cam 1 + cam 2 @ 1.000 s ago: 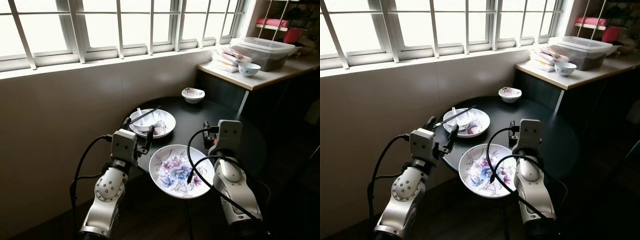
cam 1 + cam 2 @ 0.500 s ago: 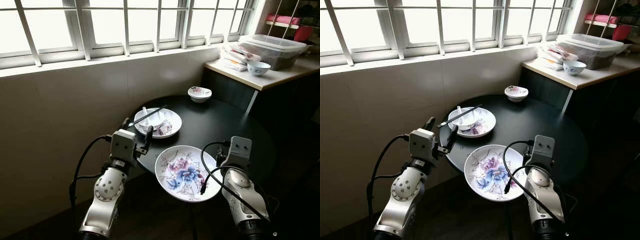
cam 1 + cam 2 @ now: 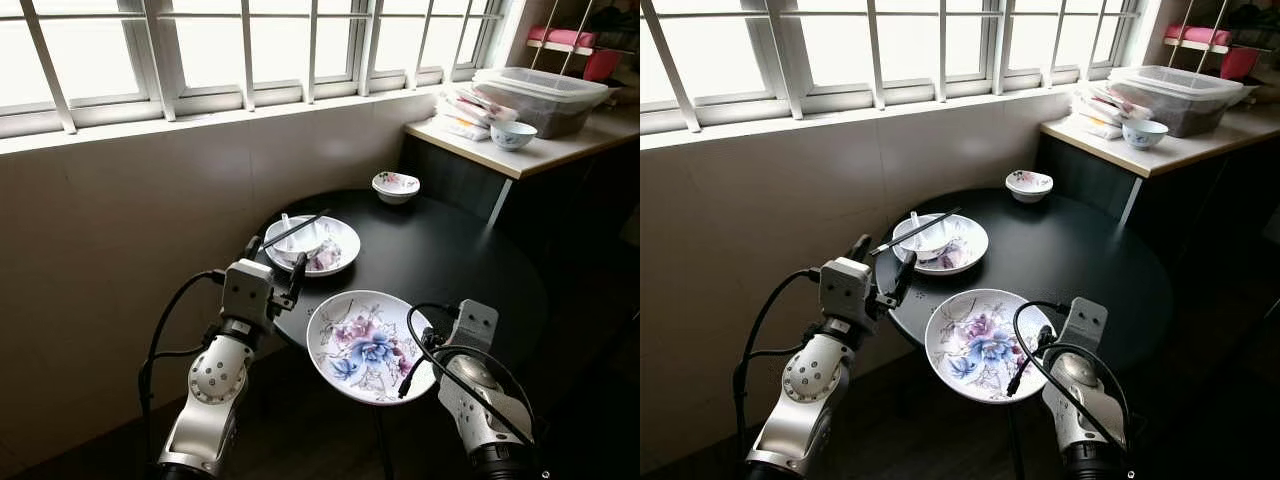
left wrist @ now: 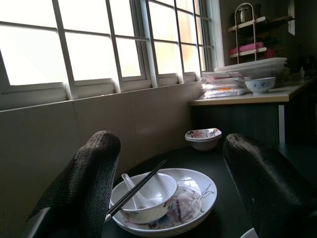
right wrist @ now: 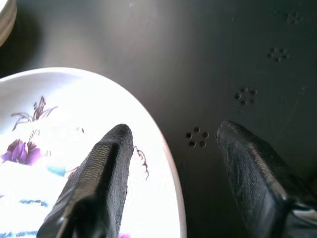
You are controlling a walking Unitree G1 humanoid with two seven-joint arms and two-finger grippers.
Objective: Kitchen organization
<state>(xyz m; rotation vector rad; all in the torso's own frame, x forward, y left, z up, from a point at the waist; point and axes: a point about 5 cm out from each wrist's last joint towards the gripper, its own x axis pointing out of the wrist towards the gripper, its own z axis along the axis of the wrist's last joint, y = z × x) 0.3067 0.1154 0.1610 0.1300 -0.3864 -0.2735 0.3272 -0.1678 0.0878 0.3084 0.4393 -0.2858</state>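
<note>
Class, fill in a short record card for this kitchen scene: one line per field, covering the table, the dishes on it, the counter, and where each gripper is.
Table: round black table under a barred window.
Near dish: large floral plate at the table's near edge.
Far dish: plate holding a white bowl with chopsticks and a spoon.
Small dish: floral bowl at the far edge.
Counter: blue-patterned bowl, clear plastic bin.
Left gripper: open, at the table's left edge, facing the far plate.
Right gripper: open, one finger above the floral plate's rim, the other above the table.

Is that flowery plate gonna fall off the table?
It looks risky: the flowered plate sticks out over the near edge of the round black table. The open right gripper straddles its rim.
</note>
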